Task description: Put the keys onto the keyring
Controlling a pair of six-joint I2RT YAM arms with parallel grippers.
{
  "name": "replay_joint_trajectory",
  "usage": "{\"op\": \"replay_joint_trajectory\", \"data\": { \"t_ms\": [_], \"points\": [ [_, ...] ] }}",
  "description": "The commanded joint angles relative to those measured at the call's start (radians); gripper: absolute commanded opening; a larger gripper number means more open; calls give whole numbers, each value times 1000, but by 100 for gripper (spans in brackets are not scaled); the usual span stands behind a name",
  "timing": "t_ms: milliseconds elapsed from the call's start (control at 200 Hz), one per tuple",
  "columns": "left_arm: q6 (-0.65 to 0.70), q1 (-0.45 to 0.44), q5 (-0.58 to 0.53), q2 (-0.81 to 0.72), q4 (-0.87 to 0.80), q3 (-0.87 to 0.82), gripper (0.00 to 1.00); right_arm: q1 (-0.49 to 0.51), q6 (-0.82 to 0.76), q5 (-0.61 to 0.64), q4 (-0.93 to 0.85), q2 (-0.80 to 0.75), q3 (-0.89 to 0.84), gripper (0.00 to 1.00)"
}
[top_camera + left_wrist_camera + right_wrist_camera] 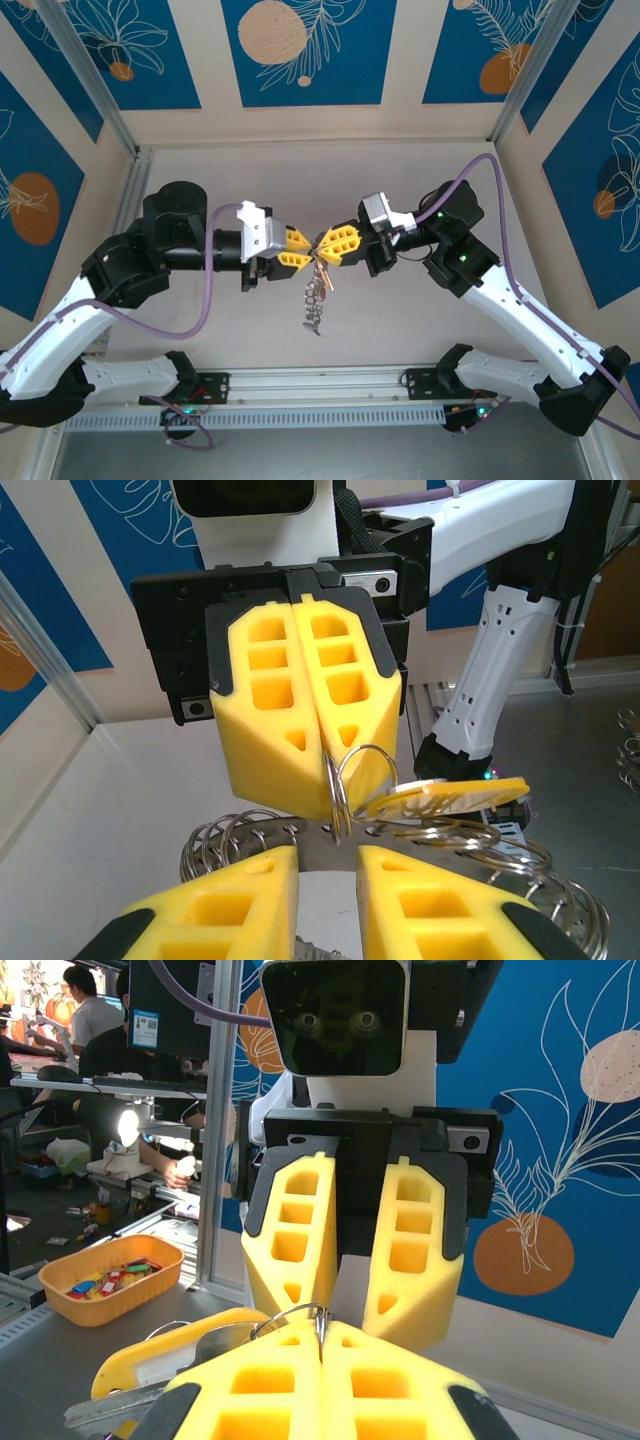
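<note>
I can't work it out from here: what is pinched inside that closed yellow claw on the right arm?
A thin wire ring pokes out from between the right gripper's shut fingers, a yellow tag beside it. The ring's pinched part is hidden by the fingers.

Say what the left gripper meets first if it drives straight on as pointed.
Probably the thin silver wire loop pinched in the right gripper's shut yellow jaws, directly ahead of the left gripper; those jaws sit right behind. Depth unclear.
</note>
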Motion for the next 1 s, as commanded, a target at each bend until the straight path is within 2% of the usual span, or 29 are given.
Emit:
{"op": "replay_joint_trajectory", "data": {
  "t_ms": [0, 300, 385, 485, 660, 715, 870, 995],
  "points": [
    [-14, 0, 36, 6, 38, 30, 22, 4, 13, 6, 39, -4, 8, 0],
    [-14, 0, 42, 23, 55, 39, 21, 3, 13, 6, 42, -7, 0, 0],
    [-14, 0, 39, 22, 58, 37, 15, 3, 11, 7, 42, -6, 0, 0],
    [-13, 0, 41, 19, 61, 36, 0, 3, 11, 6, 42, -5, -1, 0],
    [-12, 0, 36, 3, 73, 24, 0, 4, -7, 32, 12, -5, 4, 0],
    [-12, 0, 29, -4, 82, 18, 0, 4, -13, 43, -3, -4, 7, 4],
    [-2, 1, -35, -16, 94, -1, 0, 4, -15, 88, -45, -5, 12, 26],
    [10, 0, -85, -17, 91, -10, 0, 3, -21, 147, -87, -10, 12, 35]
  ]
}}
